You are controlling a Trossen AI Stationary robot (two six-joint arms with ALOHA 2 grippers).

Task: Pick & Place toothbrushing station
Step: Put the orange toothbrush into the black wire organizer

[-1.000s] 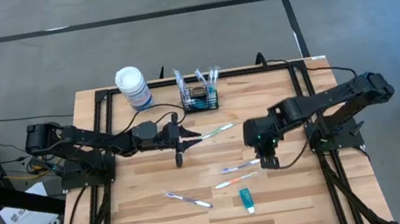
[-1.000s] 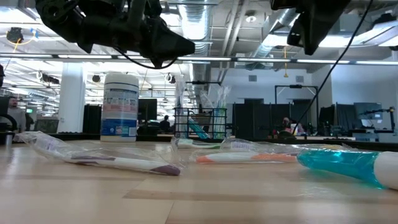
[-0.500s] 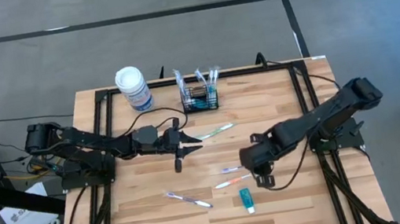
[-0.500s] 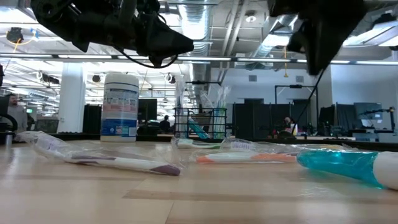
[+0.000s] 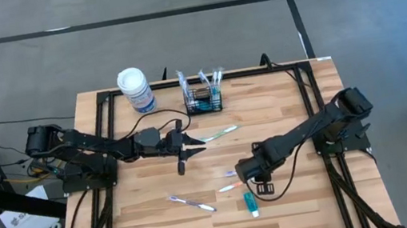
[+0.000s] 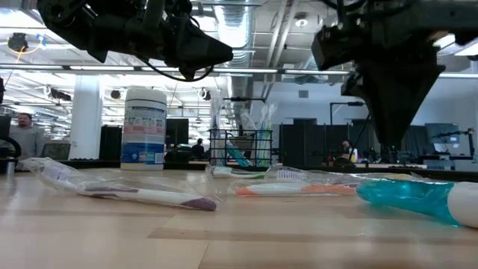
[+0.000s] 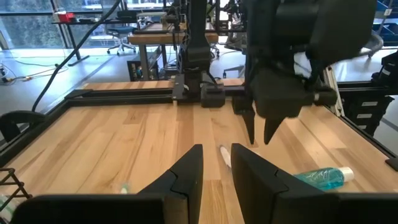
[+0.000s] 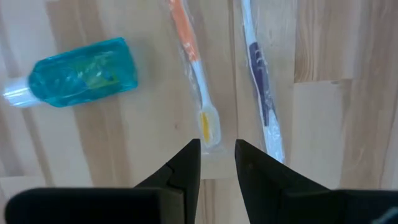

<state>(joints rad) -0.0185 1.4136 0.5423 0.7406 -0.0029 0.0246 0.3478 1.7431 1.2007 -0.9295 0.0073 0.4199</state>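
Note:
The black wire-mesh basket (image 5: 203,99) stands at the table's far middle with wrapped toothbrushes upright in it; it also shows in the low view (image 6: 240,148). My right gripper (image 5: 246,175) points down, slightly open and empty, above the head of an orange wrapped toothbrush (image 8: 198,74), with a purple one (image 8: 260,93) beside it. A teal bottle (image 8: 81,71) lies nearby. My left gripper (image 5: 195,142) hovers level, slightly open and empty, near the end of a green toothbrush (image 5: 221,133).
A white-lidded canister (image 5: 135,89) with a blue label stands left of the basket. Another wrapped toothbrush (image 5: 193,204) lies toward the near left. A black frame (image 5: 105,104) runs along the table's edges. Bare wood lies at the far right.
My right gripper has gone toward the table's near-left and down, from beside the purple toothbrush to above the orange toothbrush's head. The things on the table have stayed where they were.

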